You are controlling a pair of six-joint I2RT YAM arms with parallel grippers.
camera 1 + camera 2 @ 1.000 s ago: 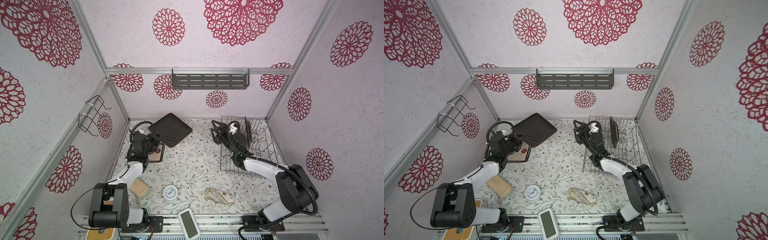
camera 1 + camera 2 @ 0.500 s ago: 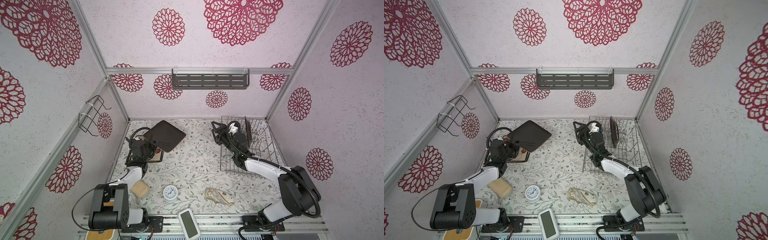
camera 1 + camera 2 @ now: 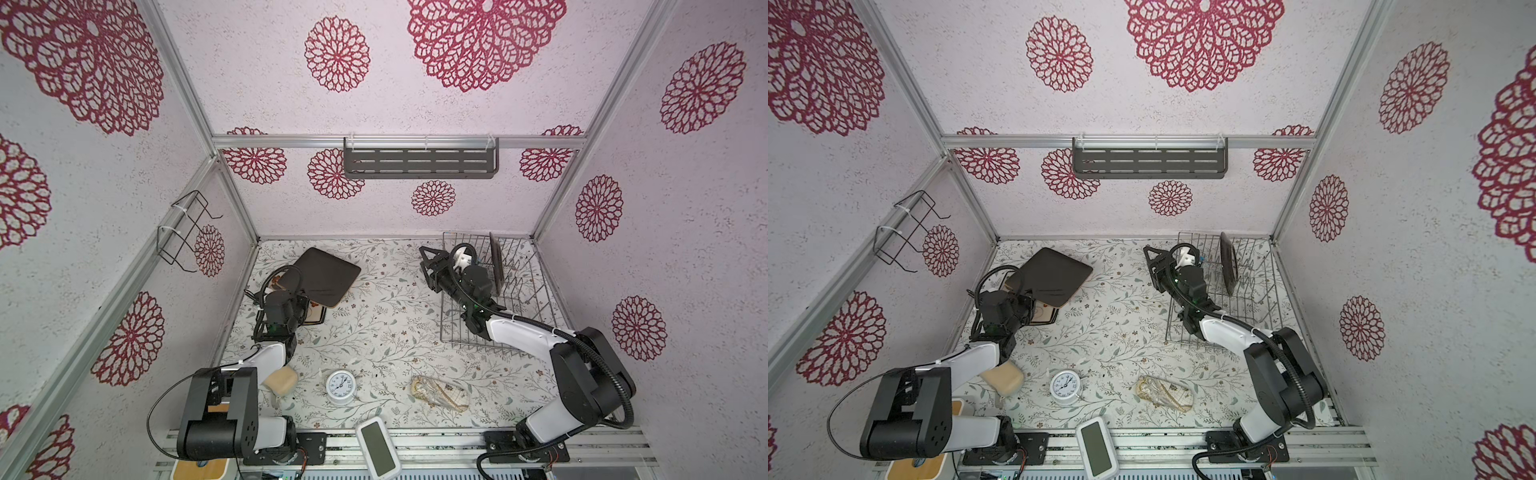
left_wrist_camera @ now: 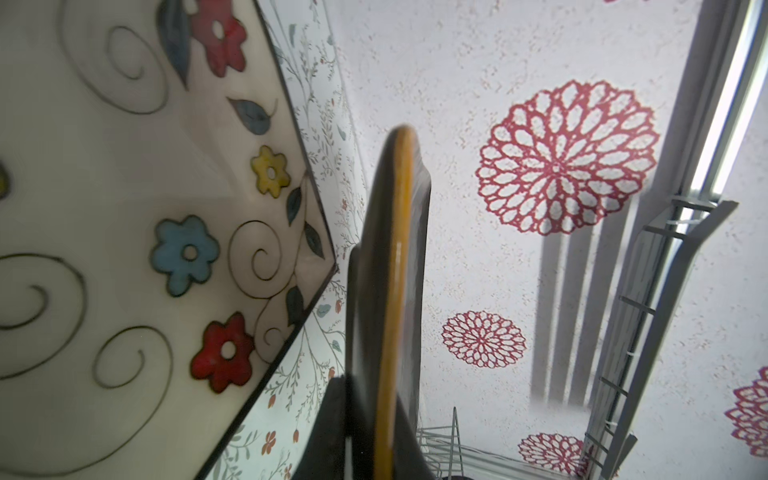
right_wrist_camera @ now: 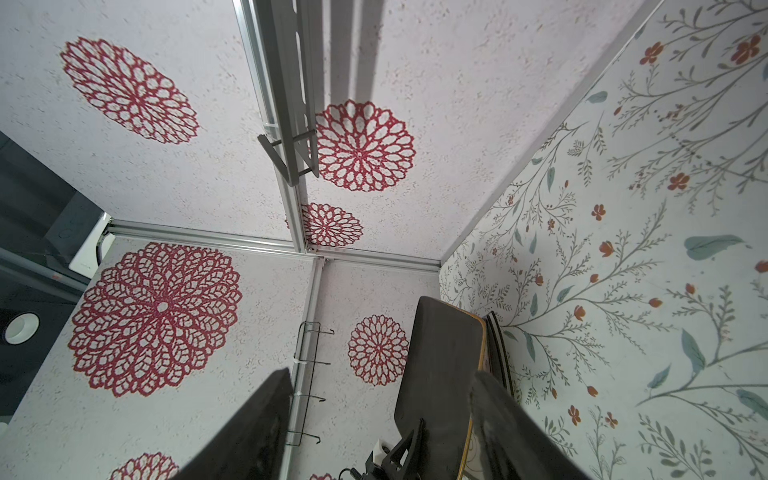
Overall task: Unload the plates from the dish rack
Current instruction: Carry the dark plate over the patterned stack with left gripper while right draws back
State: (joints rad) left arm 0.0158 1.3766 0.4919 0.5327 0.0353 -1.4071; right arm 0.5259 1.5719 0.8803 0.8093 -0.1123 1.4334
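Now shows the left claw (image 3: 306, 300) clamped on the edge of the dark square plate (image 3: 328, 274), carried lower than a second ago, tilted just above the flower-painted plate (image 3: 316, 317) on the tabletop (image 3: 386, 316); suggests a set-down nearly done; leaves a second dark plate (image 3: 496, 262) upright among the tines of the dish rack (image 3: 528, 307); finds the right claw (image 3: 428, 262) spread wide and empty beside that rack, barely shifted, aimed away from it; probably calls for a turn back past the tines; keeps clock (image 3: 340, 385), tan block (image 3: 282, 380) and crumpled bag (image 3: 439, 394) well apart near the front edge, off either route.
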